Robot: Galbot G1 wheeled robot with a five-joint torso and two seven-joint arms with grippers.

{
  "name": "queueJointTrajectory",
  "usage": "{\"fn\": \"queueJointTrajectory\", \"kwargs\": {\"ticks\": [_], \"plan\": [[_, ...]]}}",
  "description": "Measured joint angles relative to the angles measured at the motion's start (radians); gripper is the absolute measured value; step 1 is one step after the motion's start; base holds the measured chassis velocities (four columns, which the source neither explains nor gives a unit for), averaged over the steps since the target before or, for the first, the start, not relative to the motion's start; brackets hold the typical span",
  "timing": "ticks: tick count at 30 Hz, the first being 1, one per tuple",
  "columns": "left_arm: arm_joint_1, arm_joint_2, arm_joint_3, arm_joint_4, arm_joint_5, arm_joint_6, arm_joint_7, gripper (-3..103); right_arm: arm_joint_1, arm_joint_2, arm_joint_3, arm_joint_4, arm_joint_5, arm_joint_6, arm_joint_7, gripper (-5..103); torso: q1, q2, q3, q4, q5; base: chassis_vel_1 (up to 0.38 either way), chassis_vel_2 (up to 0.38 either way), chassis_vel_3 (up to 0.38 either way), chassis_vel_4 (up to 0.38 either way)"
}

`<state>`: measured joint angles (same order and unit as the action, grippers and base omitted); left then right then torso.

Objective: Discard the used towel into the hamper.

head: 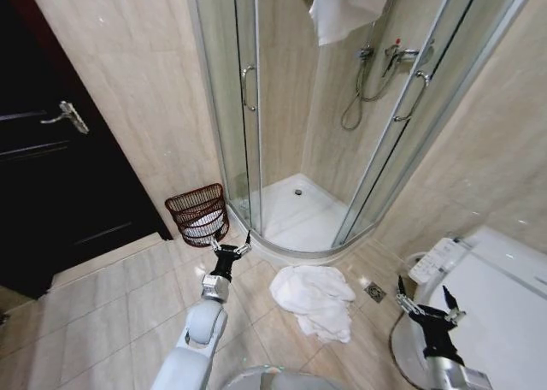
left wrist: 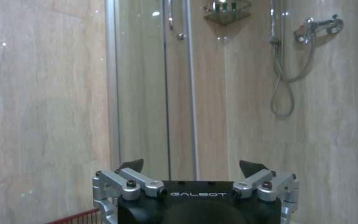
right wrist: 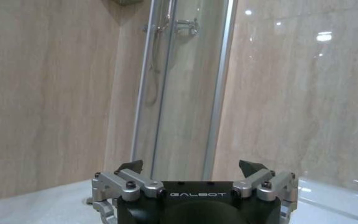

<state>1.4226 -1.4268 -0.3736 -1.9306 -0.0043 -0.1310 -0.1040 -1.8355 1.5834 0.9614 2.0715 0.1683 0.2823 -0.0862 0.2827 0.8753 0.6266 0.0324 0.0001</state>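
Towel (head: 315, 298), white and crumpled, lies on the tiled floor just before the shower tray's (head: 295, 215) curved step, between the two arms. Left gripper (head: 230, 246), fingers spread and empty, hovers just left of the towel and near the hamper (head: 197, 214), which stands farther left against the wall. Right gripper (head: 425, 304), likewise spread and empty, sits right of the towel beside the toilet (head: 504, 296). Left wrist view catches the hamper's red rim (left wrist: 73, 217); the right wrist view looks toward the shower door (right wrist: 185, 84).
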Motion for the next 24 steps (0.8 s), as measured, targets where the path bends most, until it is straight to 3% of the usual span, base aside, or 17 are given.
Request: {"fn": "queueJointTrajectory", "kwargs": {"ticks": [24], "plan": [[-0.016, 0.0, -0.001, 0.018, 0.003, -0.021, -0.013, 100, -0.005, 0.024, -0.014, 0.048, -0.033, -0.022, 0.005, 100, 0.05, 0.114, 0.064, -0.0001, -0.0001, -0.009, -0.005, -0.008, -0.009]]}}
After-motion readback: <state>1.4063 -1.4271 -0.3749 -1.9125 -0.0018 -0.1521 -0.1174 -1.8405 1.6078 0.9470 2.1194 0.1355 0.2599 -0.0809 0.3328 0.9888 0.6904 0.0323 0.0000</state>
